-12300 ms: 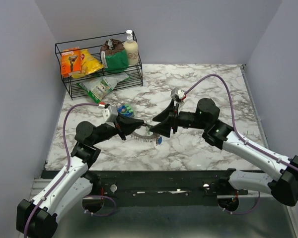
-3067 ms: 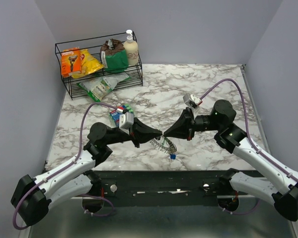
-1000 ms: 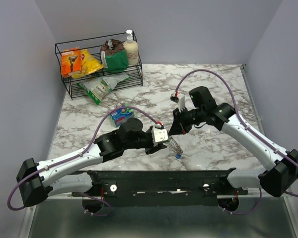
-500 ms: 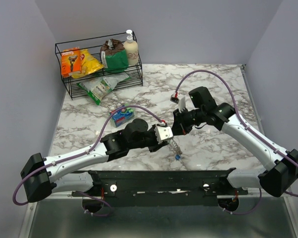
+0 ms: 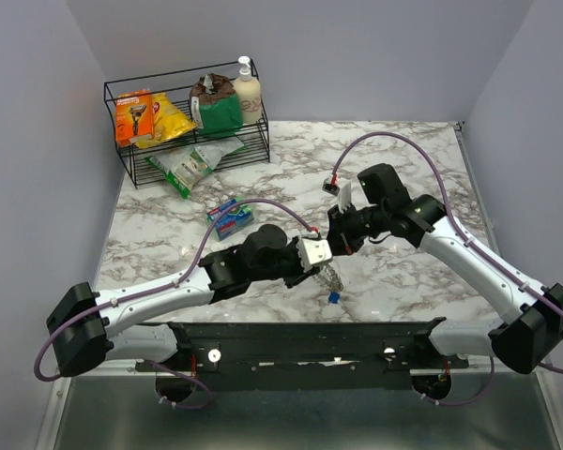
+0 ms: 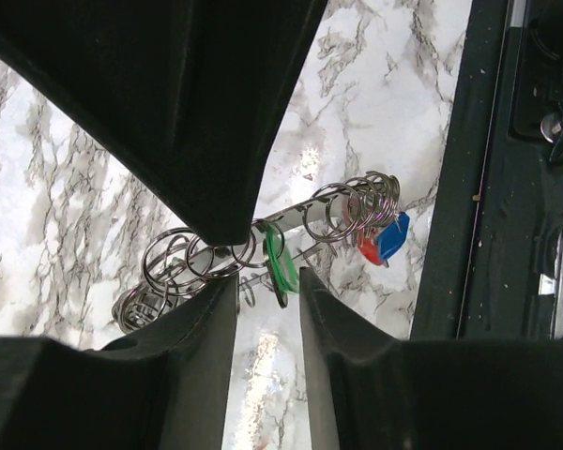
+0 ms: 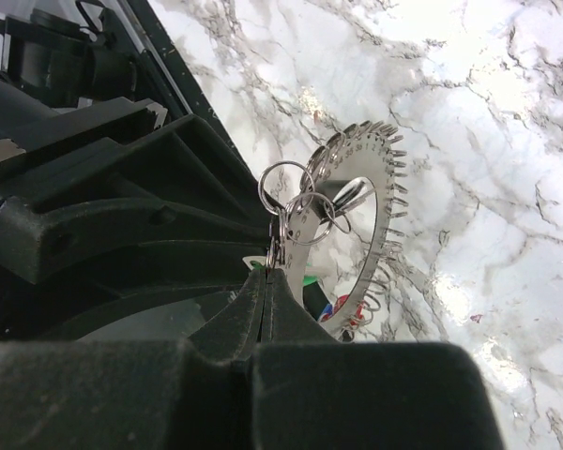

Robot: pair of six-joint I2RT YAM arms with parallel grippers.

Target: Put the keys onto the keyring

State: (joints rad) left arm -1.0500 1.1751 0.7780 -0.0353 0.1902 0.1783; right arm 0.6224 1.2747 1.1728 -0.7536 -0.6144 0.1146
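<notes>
- The green key hangs from the keyring, right at the mouth of the gap between the left claw's fingers. The red key and blue key dangle together at one end of the ring. The whole bunch is held up over the table, close to its near edge.
- Risk at the key: the green one looks free to swing. A closing pinch could catch only its edge and twist it, or knock it aside so there is nothing to grip.
- Risk at the ring: the wire loops crowd along the metal band. A finger could snag a neighbouring loop and drag the whole bunch instead of one key.
- Pointing: in the left wrist view the green key's long axis runs from the band down toward the left claw, with its lower end nearest the fingers. The band's long axis slants from lower left to upper right, with the red and blue keys at the upper right end.
- From above, the ring hangs between the two claws, with the blue key lowest, toward the near edge.
- The right claw is pinched tight on the thin edge of the band. That is a small bite on flat metal, so a tug from the left side could pivot the ring or pull it out, and it would drop.
- The left claw's fingers stand a narrow way apart and appear to hold nothing.
</notes>
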